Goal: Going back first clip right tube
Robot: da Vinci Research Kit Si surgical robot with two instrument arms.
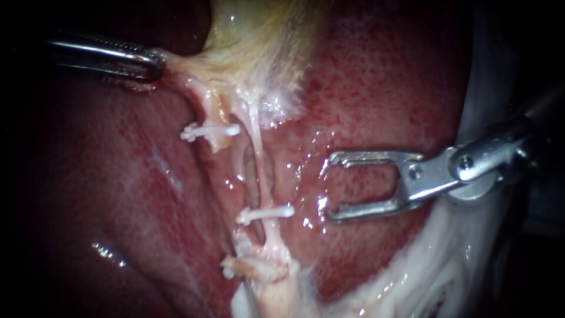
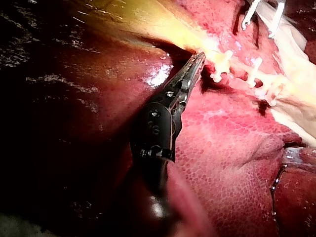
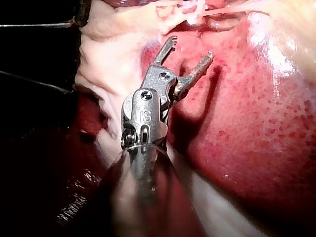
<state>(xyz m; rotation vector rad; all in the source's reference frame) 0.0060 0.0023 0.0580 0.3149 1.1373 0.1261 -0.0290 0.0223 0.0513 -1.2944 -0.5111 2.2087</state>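
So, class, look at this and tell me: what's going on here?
My left instrument has its jaws shut on pale tissue, which is drawn taut. My right instrument hovers over the liver, jaws open and empty, beside the right tube, which carries a white clip. It touches neither.

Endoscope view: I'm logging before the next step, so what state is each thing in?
Left instrument: shut on tissue.
Right instrument: open, empty.
Upper clip: closed on left tube.
Middle clip: closed on right tube.
Lower clip: closed, partly hidden.
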